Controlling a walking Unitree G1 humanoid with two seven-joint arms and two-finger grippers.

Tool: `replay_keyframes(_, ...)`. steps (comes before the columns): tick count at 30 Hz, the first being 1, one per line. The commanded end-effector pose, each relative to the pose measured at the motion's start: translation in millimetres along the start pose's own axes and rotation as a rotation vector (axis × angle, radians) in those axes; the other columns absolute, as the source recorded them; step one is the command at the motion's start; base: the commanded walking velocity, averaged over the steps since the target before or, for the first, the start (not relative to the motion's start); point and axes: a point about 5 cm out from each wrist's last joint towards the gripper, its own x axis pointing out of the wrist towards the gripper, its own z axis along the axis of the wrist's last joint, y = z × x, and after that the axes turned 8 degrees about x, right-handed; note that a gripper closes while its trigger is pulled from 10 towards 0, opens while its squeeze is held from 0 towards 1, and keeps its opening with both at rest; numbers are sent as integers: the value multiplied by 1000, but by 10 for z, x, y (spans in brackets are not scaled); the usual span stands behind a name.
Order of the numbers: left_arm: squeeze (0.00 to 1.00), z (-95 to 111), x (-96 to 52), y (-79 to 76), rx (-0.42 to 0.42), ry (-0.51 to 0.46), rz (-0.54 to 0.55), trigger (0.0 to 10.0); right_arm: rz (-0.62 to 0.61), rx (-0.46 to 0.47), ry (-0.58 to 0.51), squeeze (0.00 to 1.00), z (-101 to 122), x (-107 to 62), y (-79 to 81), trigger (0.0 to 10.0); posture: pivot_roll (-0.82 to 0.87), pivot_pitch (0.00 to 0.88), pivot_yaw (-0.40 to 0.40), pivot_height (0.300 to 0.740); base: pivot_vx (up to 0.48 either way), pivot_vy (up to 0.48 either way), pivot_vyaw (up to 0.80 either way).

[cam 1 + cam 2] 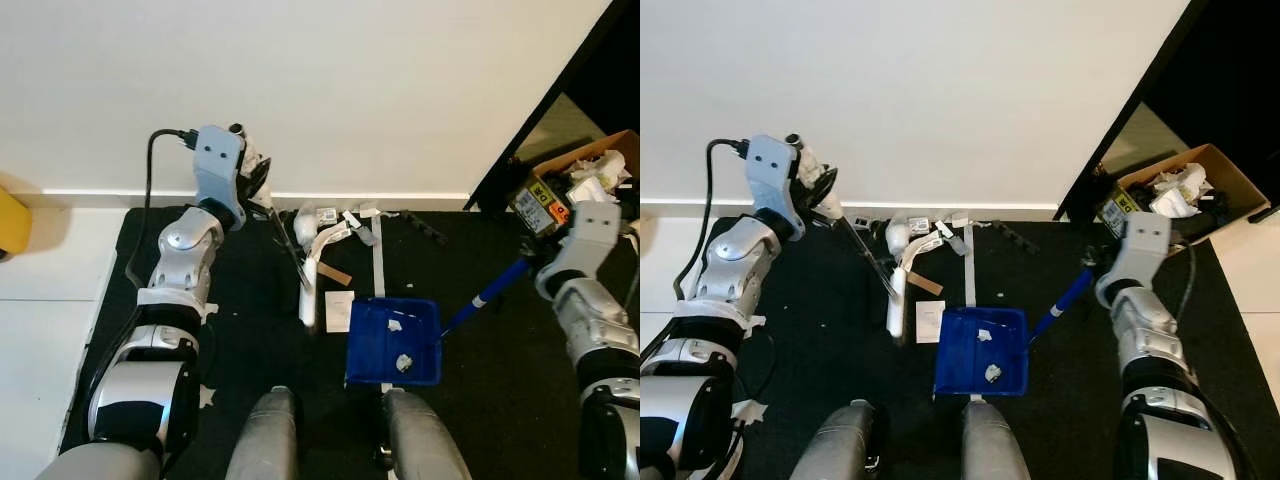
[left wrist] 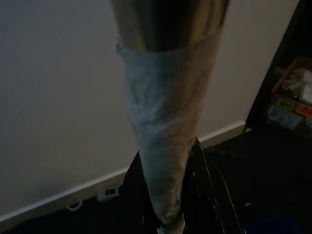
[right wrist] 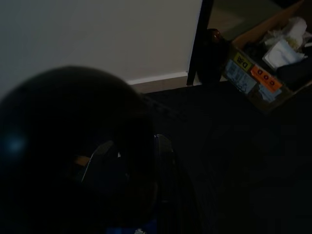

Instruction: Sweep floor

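Observation:
My left gripper (image 1: 258,192) is raised near the white wall, shut on the thin dark broom handle (image 1: 288,243). In the left wrist view that handle (image 2: 161,146) is wrapped in pale tape. The white broom head (image 1: 308,298) rests on the black carpet. A blue dustpan (image 1: 372,340) lies flat in front of my legs with white paper scraps (image 1: 404,363) inside. Its blue handle (image 1: 490,295) slants up to my right gripper (image 1: 533,258), which is shut on it. Loose litter (image 1: 325,216) lies along the skirting, with a white card (image 1: 339,310) and a brown strip (image 1: 334,273) beside the broom head.
An open cardboard box (image 1: 585,175) of rubbish stands at the right by a dark doorway (image 1: 600,70). A yellow object (image 1: 12,225) sits on pale floor at the far left. My legs (image 1: 270,440) stand just behind the dustpan. A grey strip (image 1: 378,255) runs across the carpet.

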Motion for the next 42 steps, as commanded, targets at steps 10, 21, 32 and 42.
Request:
replay_keyframes(10, 0, -310, -220, 110, -19, 160, 165, 10000, 65, 73, -116, 0, 428, 1, -82, 10000, 5, 62, 5, 740, 0, 0, 0)
replay_keyframes(21, 0, -522, -505, 283, -89, 234, 330, 10000, 86, -207, -131, 0, 437, 22, 23, 10000, 16, 41, -10, 740, 0, 0, 0)
replay_keyframes(32, 0, -591, -604, 227, -118, 242, 339, 10000, 67, -275, -107, 0, 149, 37, 145, 10000, 25, 27, -25, 740, 0, 0, 0)
replay_keyframes(42, 0, -621, -642, 158, -108, 247, 303, 10000, 13, -229, -87, 0, -113, -27, 111, 10000, 31, 16, -19, 740, 0, 0, 0)
